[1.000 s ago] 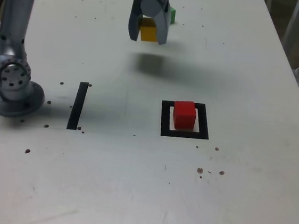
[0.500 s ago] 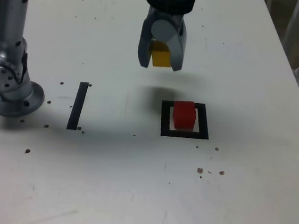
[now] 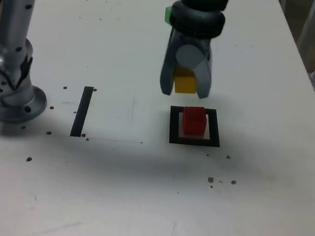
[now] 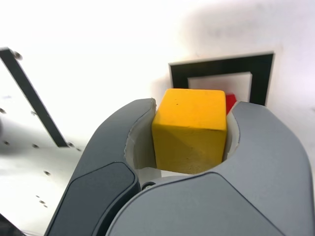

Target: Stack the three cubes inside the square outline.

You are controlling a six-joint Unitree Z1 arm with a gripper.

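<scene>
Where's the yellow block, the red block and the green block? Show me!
Yellow block (image 4: 191,125): wrist view, on the side facing the camera.
Red block (image 3: 194,122): exterior view, on its front side.
Green block (image 3: 168,15): exterior view, on the bit peeking out beside the arm.

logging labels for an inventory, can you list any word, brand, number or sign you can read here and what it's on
There are none: no lettering, number or logo can be read in either view.
The visible faces of the yellow cube and red cube are plain.
The black square outline and black strip carry no readable marks.
</scene>
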